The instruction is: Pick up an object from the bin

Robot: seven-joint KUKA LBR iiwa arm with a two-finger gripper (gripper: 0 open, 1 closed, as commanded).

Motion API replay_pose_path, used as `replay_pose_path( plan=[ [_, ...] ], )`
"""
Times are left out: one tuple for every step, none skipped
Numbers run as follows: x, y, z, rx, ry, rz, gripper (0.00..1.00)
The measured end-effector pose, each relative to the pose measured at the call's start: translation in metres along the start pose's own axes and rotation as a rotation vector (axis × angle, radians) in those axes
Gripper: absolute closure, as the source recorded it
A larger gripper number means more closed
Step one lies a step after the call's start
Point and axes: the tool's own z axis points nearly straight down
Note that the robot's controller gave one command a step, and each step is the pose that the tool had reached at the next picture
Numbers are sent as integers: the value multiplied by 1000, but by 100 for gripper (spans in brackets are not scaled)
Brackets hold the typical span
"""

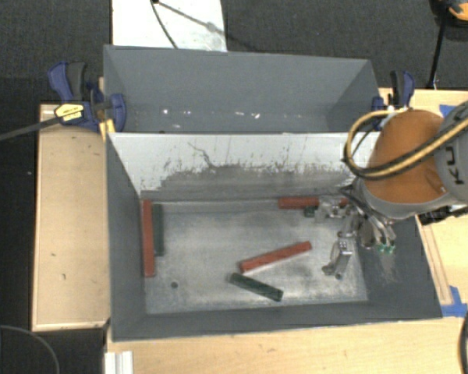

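At the front of the grey bin [218,240] lay a dark green stick [256,286]. Just behind it lay a red stick [274,258], tilted, near the middle of the floor. The end effector [339,259] hung low, near that stick's right end. I could not tell if it was open or closed. A long red bar [148,236] lay along the left wall. A short red stick [299,202] lay by the back wall.

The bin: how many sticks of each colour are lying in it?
Red sticks: 3 (left wall, back wall, middle)
Dark sticks: 3 (beside the left red one, front middle, by the back red one)
Total: 6
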Motion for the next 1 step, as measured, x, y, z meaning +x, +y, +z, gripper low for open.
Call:
replay_pose_path(
  plan=[
    [6, 2, 13, 2, -2, 194, 0]
  ],
)
